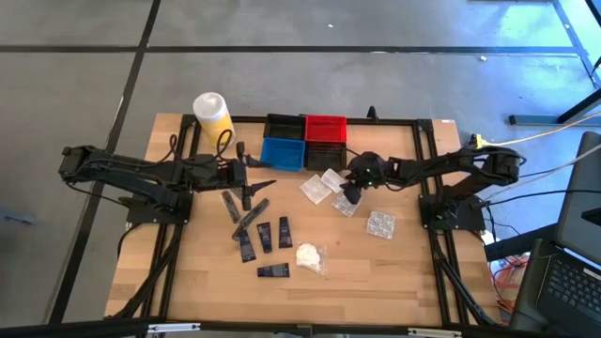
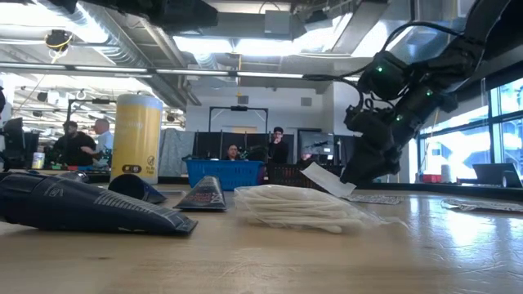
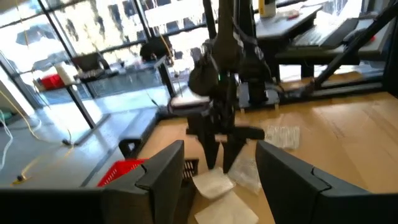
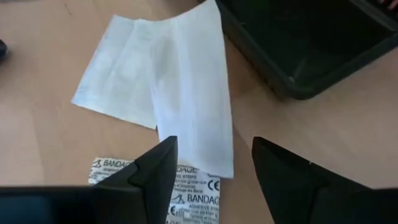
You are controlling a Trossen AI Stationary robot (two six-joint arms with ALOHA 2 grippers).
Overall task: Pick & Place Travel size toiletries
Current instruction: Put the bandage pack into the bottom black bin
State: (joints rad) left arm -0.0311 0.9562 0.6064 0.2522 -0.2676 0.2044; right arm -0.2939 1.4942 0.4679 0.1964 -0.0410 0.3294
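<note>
My right gripper [image 1: 349, 197] is open and points down just over a small heap of flat white and clear packets [image 1: 324, 186]. In the right wrist view its fingers [image 4: 214, 155] stand over a white paper packet [image 4: 193, 106] that lies on a second one [image 4: 115, 93] and on a printed bandage packet [image 4: 199, 186]. My left gripper [image 1: 252, 183] is open and empty, above the dark tubes [image 1: 252, 221]. Several more tubes [image 1: 273, 270] lie flat on the wood. A white wad in clear wrap [image 1: 311, 255] and another clear packet [image 1: 380, 223] lie apart.
Black [image 1: 285, 127], red [image 1: 326, 129] and blue [image 1: 283, 153] bins stand at the table's far side, just beyond the packets; a black bin's corner [image 4: 298, 43] is close to my right gripper. A yellow container [image 1: 213, 117] stands at the far left. People sit in the room behind.
</note>
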